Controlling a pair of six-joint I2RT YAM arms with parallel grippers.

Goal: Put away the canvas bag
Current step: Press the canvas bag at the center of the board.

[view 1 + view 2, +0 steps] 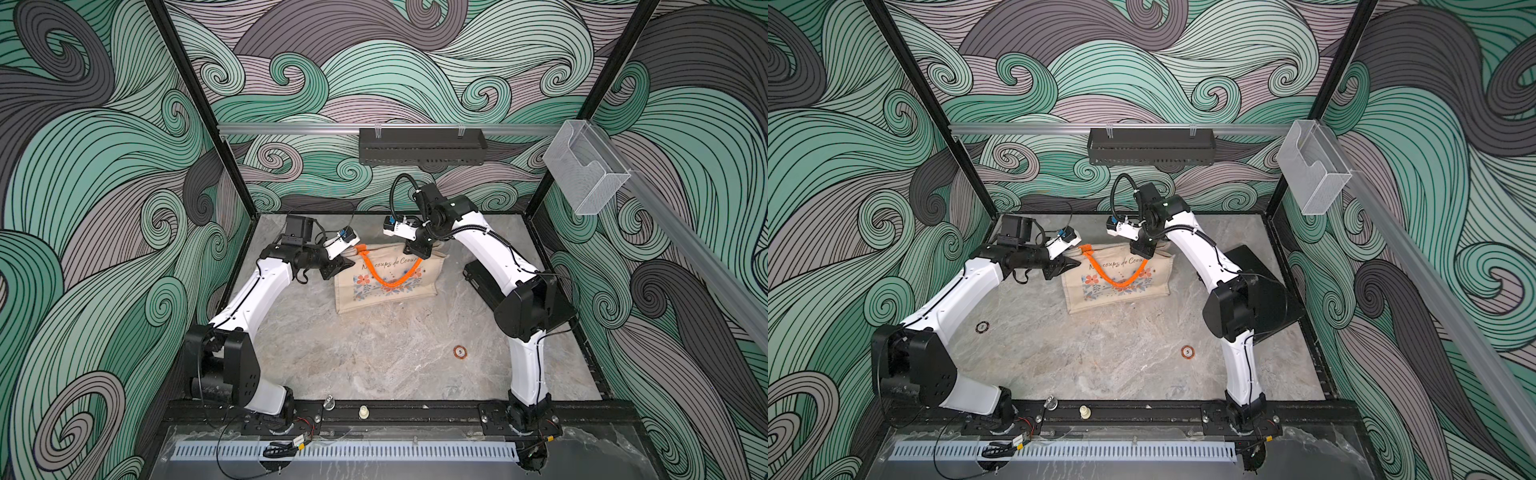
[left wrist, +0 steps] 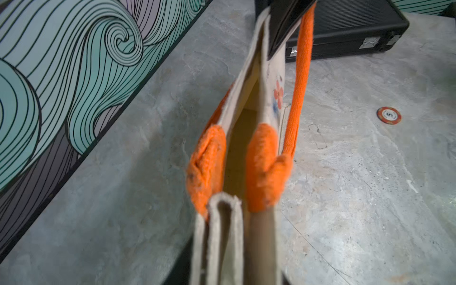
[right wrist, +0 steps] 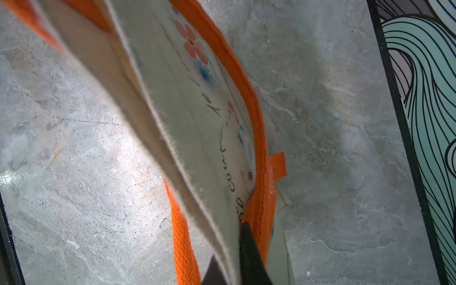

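**Bag upright far-centre, right pincer pinching its rim, left pincer spread at its left end**

Near side: red poker chip marked 5 (image 1: 459, 352) flat on the marble counter (image 1: 374, 374), well apart from everything. A dark chip (image 1: 982, 327) lies by the left arm in a top view.

Left arm: base near-left, elbow bent, forearm reaching far and inward, wrist roughly level. Left pincer (image 1: 341, 266) points right at the bag's left top corner. Its jaws look spread, with the folded canvas edge loose between them in the left wrist view.

Right arm: base near-right, elbow out to the right, forearm leaning far-left, wrist folded down. Right pincer (image 1: 417, 252) points down and is pressed onto the bag's top rim near its right end. In the right wrist view a dark finger (image 3: 249, 256) sits against the canvas.

Canvas bag (image 1: 386, 297) is far-centre on the counter, between the two pincers. Its long axis runs left-right, slightly skewed. The bottom edge is toward the near side on the counter. The printed face is tilted up toward the camera and the mouth is on the far side, slightly parted. An orange handle (image 1: 390, 283) droops in a loop over the print. An orange tag (image 1: 361, 250) sits near the right pincer.

Black case (image 1: 482, 282) is just right of the bag, partly under the right arm.

Far wall: black rack (image 1: 422, 145) on a rail. Right wall: clear bin (image 1: 582, 170).
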